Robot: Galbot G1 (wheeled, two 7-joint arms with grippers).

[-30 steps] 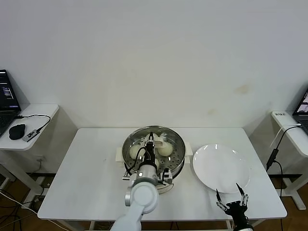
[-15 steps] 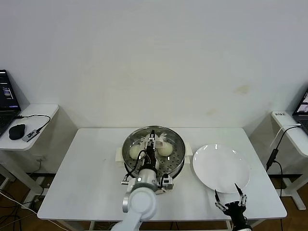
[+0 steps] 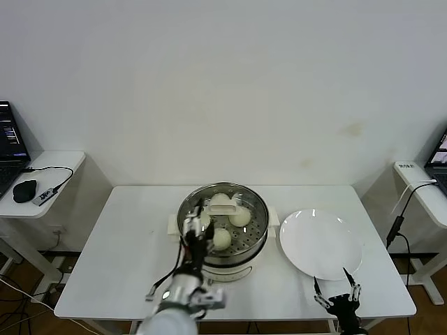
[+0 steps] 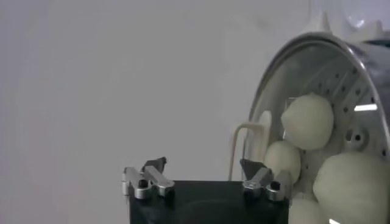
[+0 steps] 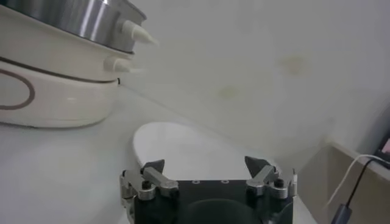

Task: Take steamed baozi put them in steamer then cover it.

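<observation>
Inside steamer (image 3: 241,244): steamed baozi (image 3: 221,239), glass cover (image 3: 225,209) on; plate (image 3: 320,243) bare.

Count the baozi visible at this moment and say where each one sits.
4, all under the glass cover in the steamer: one baozi at the front, one right, one back, one left, partly hidden by the left gripper.

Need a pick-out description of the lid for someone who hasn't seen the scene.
On the white table, find the shiny round steamer at its centre, left of the empty white plate. The lid sits on top of it: clear glass with a metal rim, buns visible through it. Its cream bar handle sets it apart.
</observation>
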